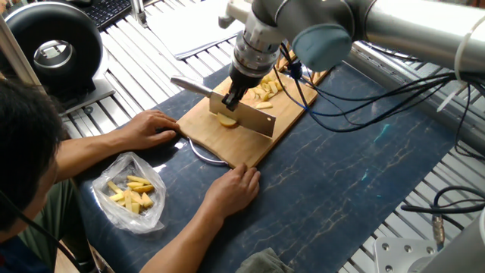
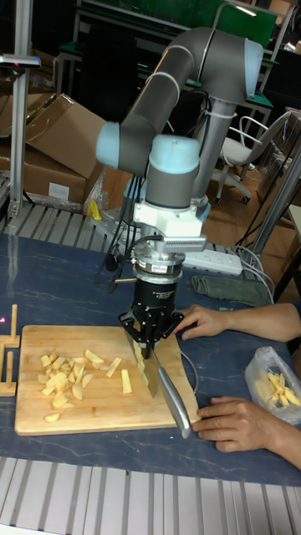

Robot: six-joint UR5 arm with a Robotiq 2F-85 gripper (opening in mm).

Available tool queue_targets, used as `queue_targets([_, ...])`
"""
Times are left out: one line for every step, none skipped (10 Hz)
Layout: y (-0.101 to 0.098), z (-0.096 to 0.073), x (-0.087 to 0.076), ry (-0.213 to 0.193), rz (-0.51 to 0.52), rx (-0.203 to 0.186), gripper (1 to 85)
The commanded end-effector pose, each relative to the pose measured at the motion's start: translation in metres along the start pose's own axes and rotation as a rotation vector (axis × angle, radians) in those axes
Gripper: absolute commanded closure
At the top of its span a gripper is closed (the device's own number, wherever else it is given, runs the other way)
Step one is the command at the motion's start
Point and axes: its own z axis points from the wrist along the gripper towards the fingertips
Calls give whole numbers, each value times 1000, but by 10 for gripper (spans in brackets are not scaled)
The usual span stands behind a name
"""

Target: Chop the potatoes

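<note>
Two human hands (image 1: 155,125) brace the pale wooden cutting board (image 1: 284,121) in the fixed view; the black two-finger gripper (image 1: 232,98), clamped on the steel cleaver (image 1: 254,118), has its blade down on a pale yellow potato chunk (image 1: 226,120). Tall fixed view: chopped potato pieces (image 2: 71,374) lie scattered on the board's left part.

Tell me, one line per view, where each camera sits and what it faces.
Fixed view: high, beside the person, looking down at the cutting board; arm's wrist and gripper show.
Tall fixed view: raised, across the table, facing the whole arm.
Shared: knife in the gripper, cut potatoes, person's hands.
</note>
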Motion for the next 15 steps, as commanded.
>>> queue_targets([-2,-35,-7,48,15,-21,847])
queue_targets([3,-34,-15,39,28,-35,847])
queue_targets([4,-34,-21,41,36,-33,847])
queue_targets([5,-33,-24,44,40,-27,847])
queue_targets([6,-33,-25,44,41,-27,847])
queue_targets([6,-30,-27,39,42,-30,847])
queue_targets([5,-27,-28,34,37,-27,847])
queue_targets([3,-25,-29,29,26,-22,847])
queue_targets([1,-23,-29,27,13,-19,847])
queue_targets([-1,-20,-28,23,-4,-18,847])
queue_targets([-1,-17,-29,18,-9,-22,847])
queue_targets([-1,-16,-27,19,-9,-19,847])
queue_targets([-1,-14,-25,19,-9,-19,847])
queue_targets([-2,-13,-24,17,-9,-20,847])
queue_targets([-2,-12,-22,15,-9,-21,847])
